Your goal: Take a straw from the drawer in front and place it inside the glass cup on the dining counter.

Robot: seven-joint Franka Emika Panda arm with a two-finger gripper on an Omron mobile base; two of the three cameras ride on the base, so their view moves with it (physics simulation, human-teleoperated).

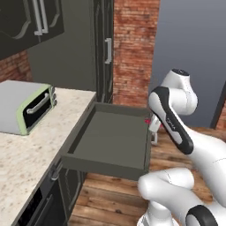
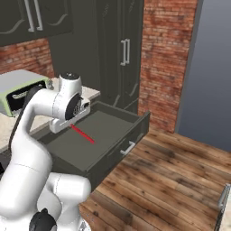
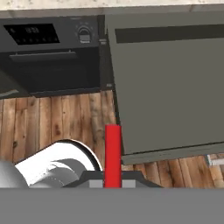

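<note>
Pincer [image 3: 113, 183] is clamping narrowly on the thin straight red straw [image 3: 113, 155]; in the hand view the straw is rising from between the dark tips. In the right base view the straw [image 2: 83, 134] is slanting out from under the white hand, hanging above the interior of the wide shallow dark grey-green drawer [image 2: 90, 140] rather than lying on its floor. In the left base view only a red tip [image 1: 148, 120] is showing, at the drawer's right wall [image 1: 147, 145], beside the white forearm.

The drawer is standing pulled fully out over the wooden plank floor [image 2: 171, 180], its silver bar handle [image 2: 127, 148] on the flat front.

The beige speckled stone surface [image 1: 31, 150] is lying to the left of the drawer, and a grey toaster oven with pale green trim [image 1: 24, 107] is sitting near its back edge, against the red brick wall [image 1: 134, 48]. Dark tall cabinet doors [image 2: 119, 54] are standing behind the drawer.
</note>
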